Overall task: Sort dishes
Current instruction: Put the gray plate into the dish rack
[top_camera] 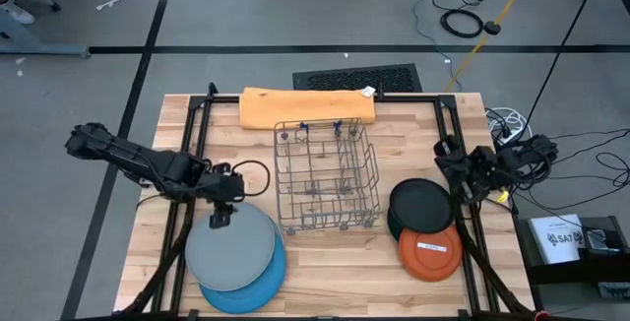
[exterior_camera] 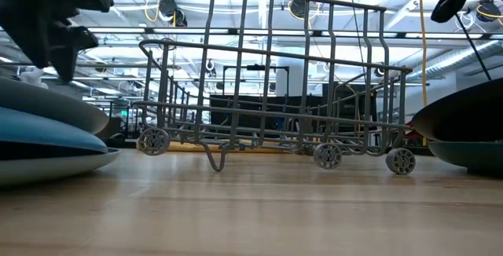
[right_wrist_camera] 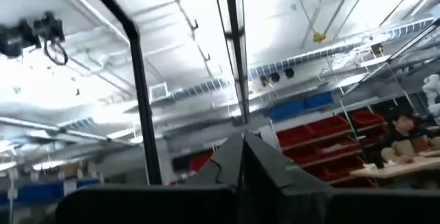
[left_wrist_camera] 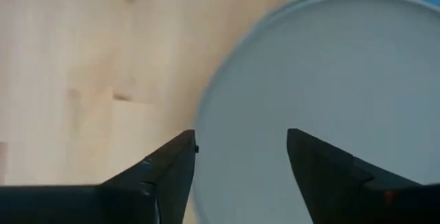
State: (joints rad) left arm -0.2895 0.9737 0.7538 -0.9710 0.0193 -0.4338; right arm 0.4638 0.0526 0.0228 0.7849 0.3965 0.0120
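So the left gripper [top_camera: 219, 218] is hovering right at the far edge of the grey plate [top_camera: 231, 247], fingers [left_wrist_camera: 168, 172] partly open above the rim, probably so it can pinch that edge and lift. The grey plate sits on top of the blue plate [top_camera: 264, 284] at the near left of the surface [top_camera: 335, 262], so it's the obvious first pick. The wire rack [top_camera: 327, 175] stands in the middle, within reach of both arms. On the right, the black plate [top_camera: 418, 203] is partly on top of the orange plate [top_camera: 430, 252]. The right gripper [top_camera: 463, 185] is closed on nothing, parked up by the black plate's far-right edge, looks like it's just waiting its turn.
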